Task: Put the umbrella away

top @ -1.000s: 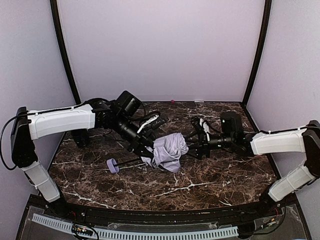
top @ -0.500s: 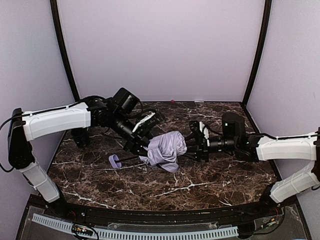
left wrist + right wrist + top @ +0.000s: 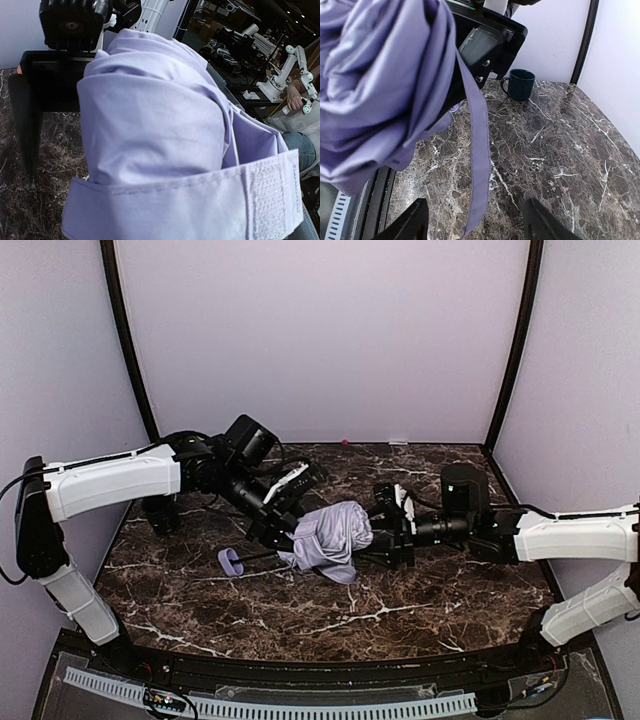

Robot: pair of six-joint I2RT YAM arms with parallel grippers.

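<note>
The left gripper point(image 3: 278, 532) holds the umbrella point(image 3: 330, 538) at the bundle's 9 o'clock end. The handle point(image 3: 229, 562) juts toward 8 o'clock, and I cannot tell if it touches the table point(image 3: 400, 610). The right gripper point(image 3: 382, 530) meets the bundle from 3 o'clock, its fingers point(image 3: 417, 220) well apart — only the loose strap point(image 3: 479, 165) hangs between them. The umbrella sits about mid-table. A dark mug point(image 3: 520, 84) stands at the 9 o'clock edge.

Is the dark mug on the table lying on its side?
No, the mug stands upright on the table, its opening facing up.
</note>
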